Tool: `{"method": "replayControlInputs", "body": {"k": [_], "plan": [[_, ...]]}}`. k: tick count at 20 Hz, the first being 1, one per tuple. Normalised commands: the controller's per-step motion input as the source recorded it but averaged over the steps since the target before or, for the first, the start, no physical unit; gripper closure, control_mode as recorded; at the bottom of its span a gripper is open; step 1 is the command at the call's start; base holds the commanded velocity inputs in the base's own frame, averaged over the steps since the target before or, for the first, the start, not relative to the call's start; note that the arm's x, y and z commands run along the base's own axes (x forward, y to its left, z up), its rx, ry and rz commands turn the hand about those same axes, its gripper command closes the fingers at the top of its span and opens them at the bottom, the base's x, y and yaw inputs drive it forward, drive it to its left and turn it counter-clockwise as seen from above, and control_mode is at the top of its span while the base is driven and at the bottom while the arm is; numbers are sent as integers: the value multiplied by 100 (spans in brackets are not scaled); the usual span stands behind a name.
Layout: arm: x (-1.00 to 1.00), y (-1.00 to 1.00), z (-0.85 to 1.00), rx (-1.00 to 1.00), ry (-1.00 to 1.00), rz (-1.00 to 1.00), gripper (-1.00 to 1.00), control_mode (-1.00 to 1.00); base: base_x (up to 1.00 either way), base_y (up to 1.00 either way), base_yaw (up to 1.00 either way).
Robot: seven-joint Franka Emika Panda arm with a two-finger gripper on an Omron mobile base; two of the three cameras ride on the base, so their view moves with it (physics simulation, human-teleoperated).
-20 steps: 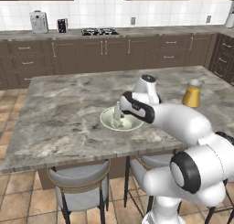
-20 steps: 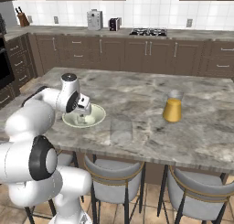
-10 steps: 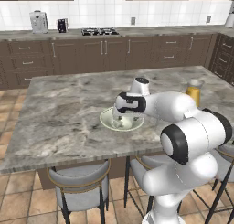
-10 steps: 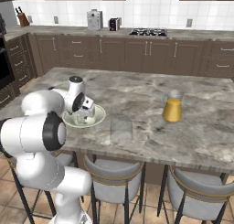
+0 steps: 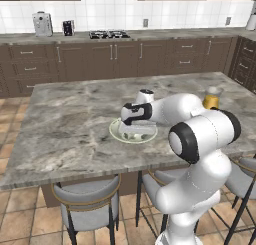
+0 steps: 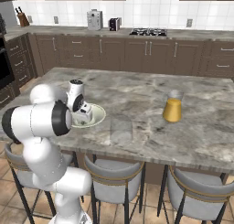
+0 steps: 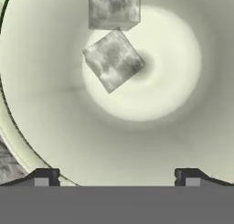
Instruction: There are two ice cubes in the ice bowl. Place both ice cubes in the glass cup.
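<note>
Both ice cubes (image 7: 113,58) lie touching in the ice bowl (image 7: 192,136) on the worktop (image 6: 151,99), so nothing is delivered yet. Your tool (image 7: 116,176) hovers over the bowl, spread wide and empty. You have two transfers left to the glass cup (image 6: 121,130).

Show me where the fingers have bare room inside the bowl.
Bare bowl floor lies between the open gripper and the nearer ice cube. It is crowded toward the far rim of the bowl, where the second cube touches the first.
</note>
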Motion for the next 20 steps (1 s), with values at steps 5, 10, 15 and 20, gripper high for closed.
{"method": "replayControlInputs", "body": {"k": [5,10,15,20], "plan": [[24,6,-9,3,0,0,-100,-100,0,0,0],[38,0,-2,1,0,0,-100,-100,0,0,0],[34,0,-18,0,0,0,-100,-100,0,0,0],[27,0,-28,0,0,0,-100,-100,0,0,0]]}}
